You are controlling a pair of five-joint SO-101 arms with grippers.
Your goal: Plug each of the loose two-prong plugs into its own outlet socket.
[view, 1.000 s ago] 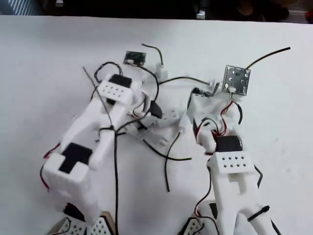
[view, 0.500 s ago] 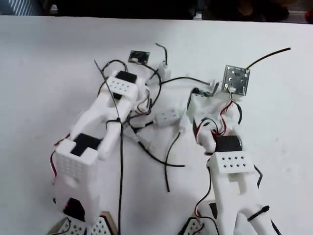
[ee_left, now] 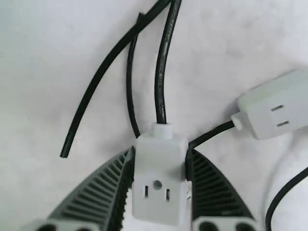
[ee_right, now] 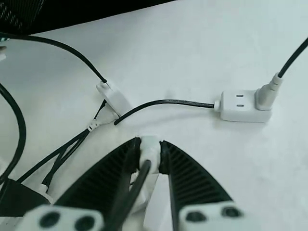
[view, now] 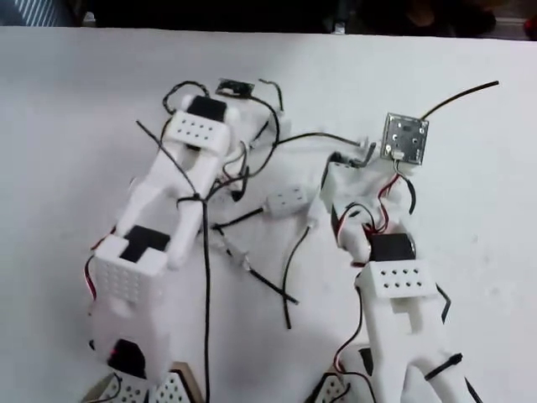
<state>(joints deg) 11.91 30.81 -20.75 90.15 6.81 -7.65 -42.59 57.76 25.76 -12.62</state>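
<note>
My left gripper (ee_left: pixel 159 190) is shut on a white outlet socket (ee_left: pixel 158 180), gripping it from both sides, and a black cord (ee_left: pixel 161 72) runs out of the socket's far end. A second white socket (ee_left: pixel 276 113) lies beside it on the table. My right gripper (ee_right: pixel 150 149) is shut on a small white plug (ee_right: pixel 149 142) with a black cord. Beyond it lies a white socket (ee_right: pixel 238 106) with a pale plug (ee_right: pixel 264 96) pushed into one end. In the high view a white socket (view: pixel 289 200) lies between the left arm (view: pixel 197 134) and the right arm (view: pixel 394 277).
A square camera board (view: pixel 407 137) with a black wire sits on the right arm. Black cords (view: pixel 277 285) cross the middle between the arms. A small white connector (ee_right: pixel 113 96) lies near the right gripper.
The left arm has shifted slightly toward the far side of the table. The right arm has stayed put.
</note>
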